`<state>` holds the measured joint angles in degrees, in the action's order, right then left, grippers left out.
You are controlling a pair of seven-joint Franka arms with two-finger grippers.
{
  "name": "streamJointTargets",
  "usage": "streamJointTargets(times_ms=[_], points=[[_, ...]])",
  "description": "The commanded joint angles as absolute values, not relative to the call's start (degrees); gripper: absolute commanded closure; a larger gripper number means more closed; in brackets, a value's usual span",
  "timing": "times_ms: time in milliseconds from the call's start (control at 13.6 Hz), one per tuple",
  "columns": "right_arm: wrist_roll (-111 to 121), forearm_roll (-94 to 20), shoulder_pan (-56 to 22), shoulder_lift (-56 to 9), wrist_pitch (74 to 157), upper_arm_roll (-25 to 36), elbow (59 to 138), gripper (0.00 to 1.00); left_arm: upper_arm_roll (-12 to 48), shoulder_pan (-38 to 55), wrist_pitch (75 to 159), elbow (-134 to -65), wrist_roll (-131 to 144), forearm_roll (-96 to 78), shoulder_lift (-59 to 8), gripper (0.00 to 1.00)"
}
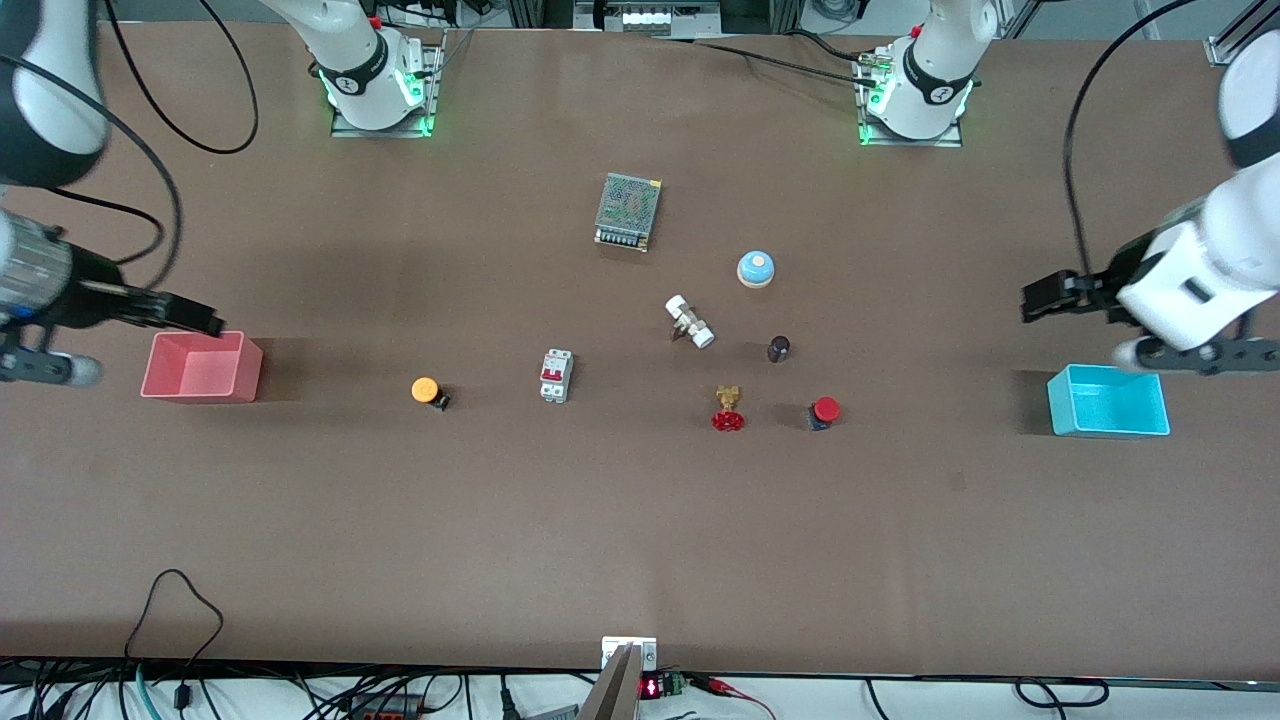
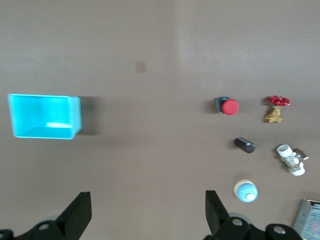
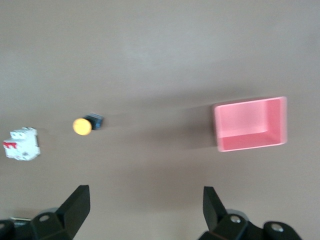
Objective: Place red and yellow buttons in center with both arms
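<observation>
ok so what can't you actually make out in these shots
- Grey mesh-topped metal box: cut off by the corner of the left wrist view.
- White circuit breaker with a red switch: blurred in the right wrist view, its markings unreadable.
- Small dark cylinder: too small in the front view to identify.
- Right gripper: the arm runs off the front view's edge.
- Left gripper: only the fingers show in its wrist view.

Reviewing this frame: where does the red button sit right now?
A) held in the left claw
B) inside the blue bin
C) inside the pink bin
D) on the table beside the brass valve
D: the red button lies on the bare tabletop next to the brass valve, while the left claw hangs open and empty high above the table.
</observation>
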<state>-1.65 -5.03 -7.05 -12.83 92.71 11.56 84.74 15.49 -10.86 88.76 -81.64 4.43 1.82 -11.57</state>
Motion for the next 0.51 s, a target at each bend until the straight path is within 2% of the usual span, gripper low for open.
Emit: streamJointTargets(times_ms=[0,147,220,441], points=[[2.5,-4.2,-3.1,-10.2,91.5,10.6,84.9,0.00,6.9,-5.3,99.1,-96.7,-4.4,-0.6,-1.0,0.00],[3.8,-3.7,3.7,-10.0,91.9,3.6,84.9,0.00,0.6,1.4,101.9,-102.1,-5.5,-0.6,3.0,0.00],[3.8,-3.6,5.9,-9.8,92.0,1.0,84.9,0.00,0.4,1.5,102.0,-102.3,-6.0,-0.6,3.5,0.00],[3.3,-0.1,5.3,-8.0,91.2,0.1,85.8,0.00,0.3,1.1,101.3,-100.7,-5.9,-0.8,3.4,0.00]])
